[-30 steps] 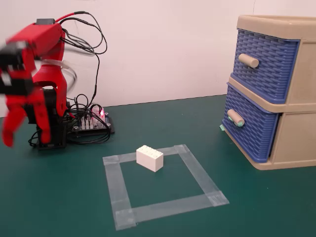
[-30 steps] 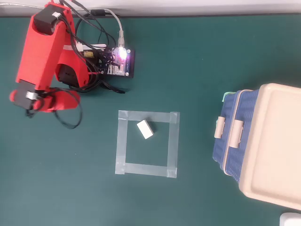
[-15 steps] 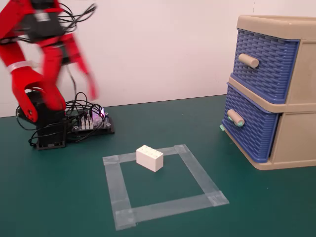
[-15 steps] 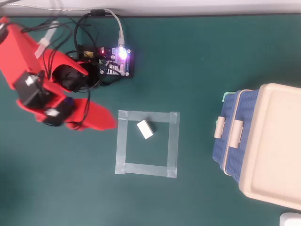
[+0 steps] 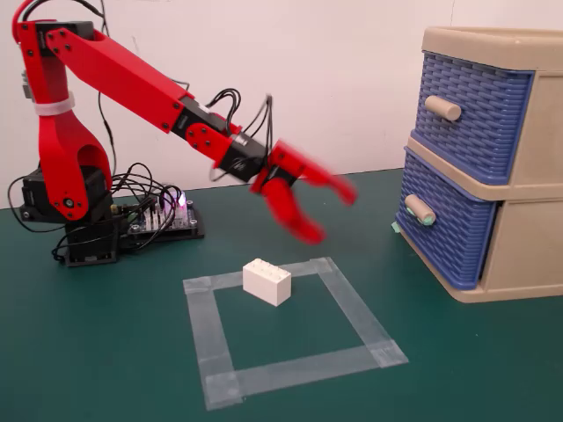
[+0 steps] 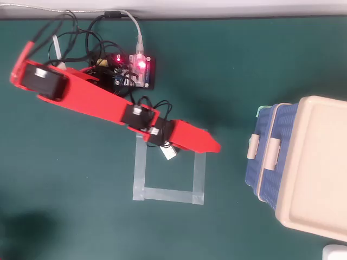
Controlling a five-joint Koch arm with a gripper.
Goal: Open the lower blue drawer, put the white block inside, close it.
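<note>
The white block (image 5: 266, 282) lies on the green table in the far part of a tape square; in the overhead view the white block (image 6: 170, 154) is partly covered by the arm. My red gripper (image 5: 332, 214) hangs open and motion-blurred above the square's far right corner, holding nothing, a short way up and right of the block. Overhead, the gripper (image 6: 212, 145) points right toward the cabinet. The lower blue drawer (image 5: 450, 236) is shut, and its green-tipped knob (image 5: 420, 210) faces the gripper across a gap. From above, the lower blue drawer (image 6: 250, 176) shows only as a blue strip.
The beige cabinet (image 5: 526, 237) stands at the right with an upper blue drawer (image 5: 479, 110), also shut. A grey tape square (image 5: 290, 369) marks the table's middle. The controller board and cables (image 5: 163, 220) sit by the arm's base at the left. A white wall runs behind.
The arm has swung from its raised pose at the left and stretched out to the right. The gripper now hangs over the tape square beside the block. Block and drawers have not moved.
</note>
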